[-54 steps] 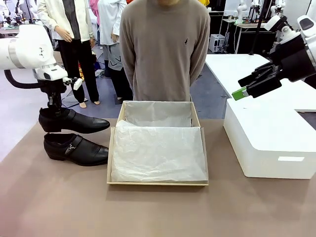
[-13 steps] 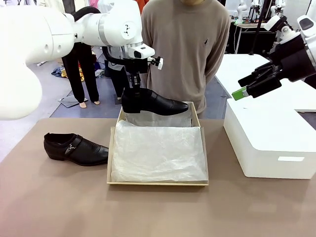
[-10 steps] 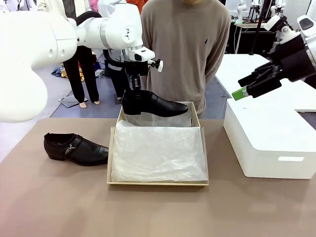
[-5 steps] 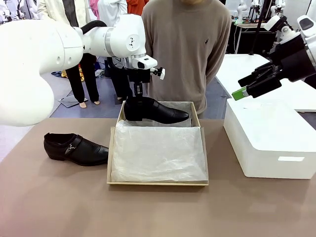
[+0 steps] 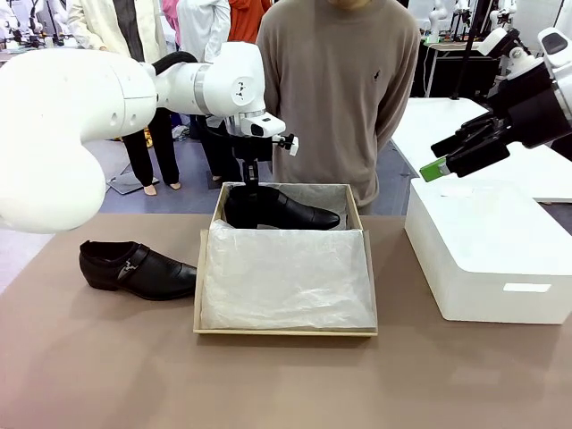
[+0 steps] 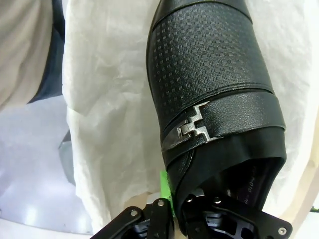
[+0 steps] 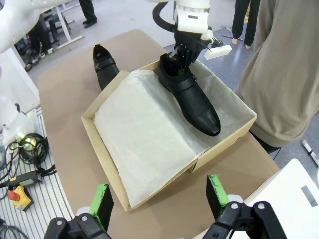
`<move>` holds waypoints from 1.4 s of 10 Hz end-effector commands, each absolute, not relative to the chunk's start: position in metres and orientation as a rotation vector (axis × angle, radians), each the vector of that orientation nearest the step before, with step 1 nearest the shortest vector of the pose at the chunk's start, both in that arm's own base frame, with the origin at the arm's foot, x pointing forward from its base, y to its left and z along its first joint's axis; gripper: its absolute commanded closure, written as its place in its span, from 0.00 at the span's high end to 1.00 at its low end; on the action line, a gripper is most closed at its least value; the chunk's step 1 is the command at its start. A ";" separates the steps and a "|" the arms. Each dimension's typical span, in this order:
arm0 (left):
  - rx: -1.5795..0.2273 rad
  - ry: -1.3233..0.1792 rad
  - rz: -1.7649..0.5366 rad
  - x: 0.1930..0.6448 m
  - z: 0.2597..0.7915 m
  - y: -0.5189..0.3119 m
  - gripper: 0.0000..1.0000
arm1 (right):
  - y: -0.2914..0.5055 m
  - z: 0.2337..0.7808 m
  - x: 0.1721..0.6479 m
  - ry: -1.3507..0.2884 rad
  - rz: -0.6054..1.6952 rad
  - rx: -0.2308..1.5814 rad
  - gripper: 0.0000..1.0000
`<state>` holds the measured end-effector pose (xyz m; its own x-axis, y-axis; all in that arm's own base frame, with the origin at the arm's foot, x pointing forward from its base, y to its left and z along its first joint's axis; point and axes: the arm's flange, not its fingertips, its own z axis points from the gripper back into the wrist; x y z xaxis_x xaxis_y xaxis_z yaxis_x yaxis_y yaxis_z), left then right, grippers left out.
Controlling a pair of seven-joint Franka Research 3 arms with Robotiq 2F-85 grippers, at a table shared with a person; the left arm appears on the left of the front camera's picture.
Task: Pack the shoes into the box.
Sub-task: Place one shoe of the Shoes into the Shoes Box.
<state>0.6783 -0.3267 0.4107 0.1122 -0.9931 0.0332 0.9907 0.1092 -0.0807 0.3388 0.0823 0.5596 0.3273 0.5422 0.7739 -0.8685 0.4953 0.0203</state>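
Note:
One black shoe (image 5: 286, 210) sits low in the far part of the tan box (image 5: 286, 332), over the white tissue, toe pointing right. My left gripper (image 5: 253, 183) is shut on its heel collar from above. In the left wrist view the shoe (image 6: 209, 74) shows its silver buckle, with the left gripper (image 6: 174, 199) pinching the collar wall. The other shoe (image 5: 134, 268) lies on the table left of the box. My right gripper (image 5: 447, 161) hangs open, holding nothing, above the white box. The right wrist view looks down past the right gripper (image 7: 159, 196) at the held shoe (image 7: 192, 97), the other shoe (image 7: 105, 67) and the box (image 7: 99, 142).
A large white box (image 5: 483, 250) stands on the table at the right. A person (image 5: 340, 89) in a beige sweater stands just behind the tan box at the far edge. Bare brown tabletop (image 5: 268, 384) lies in front of the box.
My left gripper has lowered the held shoe from above the far rim down into the box's far part. The right arm and the other shoe have not moved.

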 end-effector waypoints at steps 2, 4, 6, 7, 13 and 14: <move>-0.076 0.037 -1.440 0.688 0.423 -0.332 0.00 | 0.082 0.559 0.343 -0.812 0.994 0.498 1.00; -0.079 0.048 -1.449 0.686 0.424 -0.331 0.19 | 0.082 0.559 0.343 -0.812 0.994 0.498 1.00; -0.090 0.053 -1.450 0.685 0.425 -0.330 0.58 | 0.082 0.559 0.343 -0.812 0.994 0.498 1.00; -0.094 0.057 -1.453 0.684 0.426 -0.329 0.78 | 0.082 0.559 0.343 -0.812 0.994 0.498 1.00; -0.143 0.063 -1.445 0.665 0.481 -0.290 1.00 | 0.082 0.559 0.343 -0.812 0.994 0.498 1.00; -0.103 0.045 -1.448 0.669 0.459 -0.316 1.00 | 0.082 0.559 0.343 -0.812 0.994 0.498 1.00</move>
<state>0.6679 -0.3027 0.4755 0.1319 -0.9908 0.0311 0.9867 0.1282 -0.1003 0.3388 0.0825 0.5596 0.3270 0.5426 0.7737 -0.8687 0.4949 0.0201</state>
